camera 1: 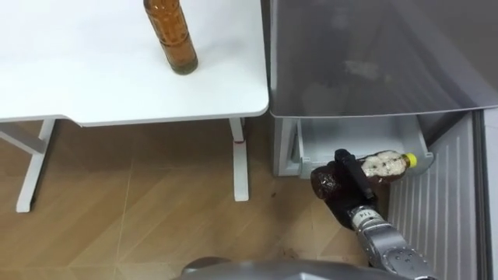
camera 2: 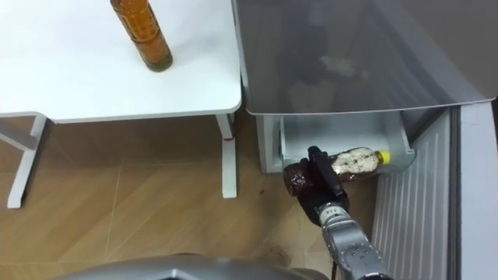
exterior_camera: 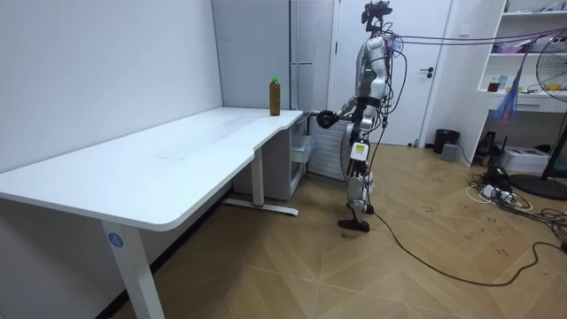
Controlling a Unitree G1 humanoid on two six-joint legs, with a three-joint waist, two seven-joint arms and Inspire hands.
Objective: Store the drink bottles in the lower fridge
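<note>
Two drinks: a tall amber plastic bottle [camera 1: 171, 35] stands upright on the white surface [camera 1: 93, 85] at upper left. A yellow-capped clear bottle of brown drink [camera 1: 387, 165] lies sideways at lower right, over the front of the open white fridge drawer [camera 1: 350, 132]. The black right hand [camera 1: 354, 180] has its fingers curled round the bottle's base.

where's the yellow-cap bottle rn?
Eye views' lower right: the yellow-cap bottle is held sideways in the right hand, at the front of the open lower fridge drawer.
</note>
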